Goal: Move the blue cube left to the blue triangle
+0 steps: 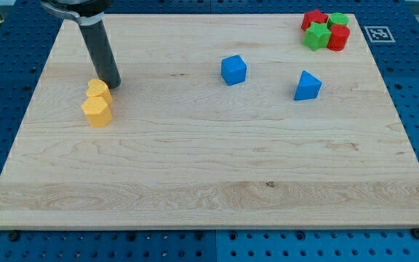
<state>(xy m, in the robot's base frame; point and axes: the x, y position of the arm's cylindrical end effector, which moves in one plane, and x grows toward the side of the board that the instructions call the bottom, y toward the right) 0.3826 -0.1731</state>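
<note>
The blue cube (pixel 233 70) sits on the wooden board a little above the middle. The blue triangle (pixel 307 86) lies to its right and slightly lower, about a hundred pixels away. My tip (pixel 113 84) rests on the board at the view's upper left, far to the left of the blue cube. It stands just above and to the right of two yellow blocks.
Two yellow blocks (pixel 97 103) sit touching each other, right below my tip. A cluster of red and green blocks (pixel 326 30) is at the view's top right corner. The wooden board (pixel 209 182) lies on a blue pegboard table.
</note>
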